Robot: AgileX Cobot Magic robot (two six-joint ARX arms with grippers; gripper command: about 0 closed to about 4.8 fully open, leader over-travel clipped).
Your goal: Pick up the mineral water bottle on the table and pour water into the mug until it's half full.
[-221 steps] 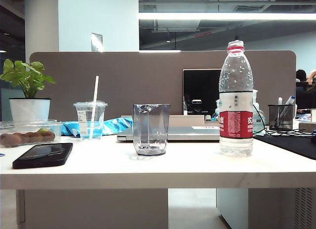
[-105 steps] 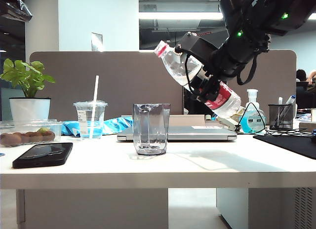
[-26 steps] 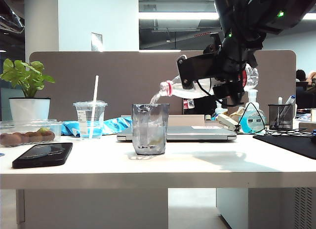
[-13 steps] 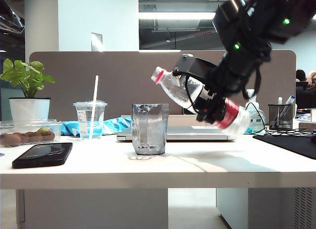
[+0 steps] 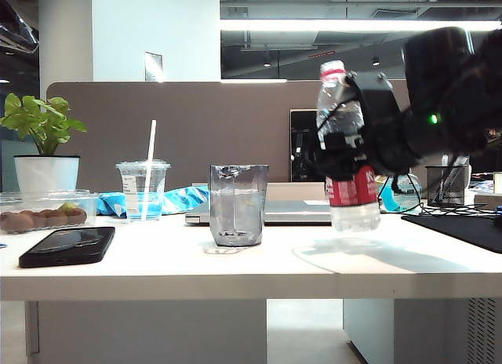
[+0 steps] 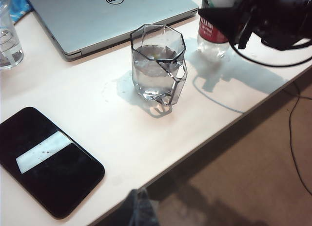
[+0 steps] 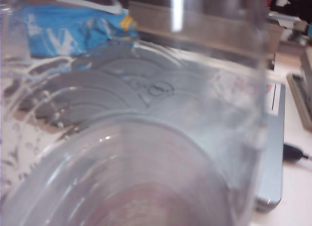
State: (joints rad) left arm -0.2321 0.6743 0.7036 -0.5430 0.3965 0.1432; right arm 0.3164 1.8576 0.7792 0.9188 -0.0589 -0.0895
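A laptop [image 5: 271,212] is lying behind the half-full mug [image 5: 238,205], while the right gripper [image 5: 345,140], at its 3 o'clock, is grasping the upright mineral water bottle [image 5: 347,156]; the left gripper is partly visible.

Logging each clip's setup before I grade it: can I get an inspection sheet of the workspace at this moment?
Surface: white table, a few small water drops by the mug.
Job's things: mineral water bottle upright, base just above or at the tabletop; mug right of centre-left, holding water, roughly half full.
Clutter: black phone, closed laptop, lidded cup with straw, tray of fruit, potted plant, pen holder.
Grippers: right tool clamped on the bottle's middle; left tool partly in view.
Cables: black cable hanging off the table's right end.
Surroundings: grey desk partition, office ceiling lights.
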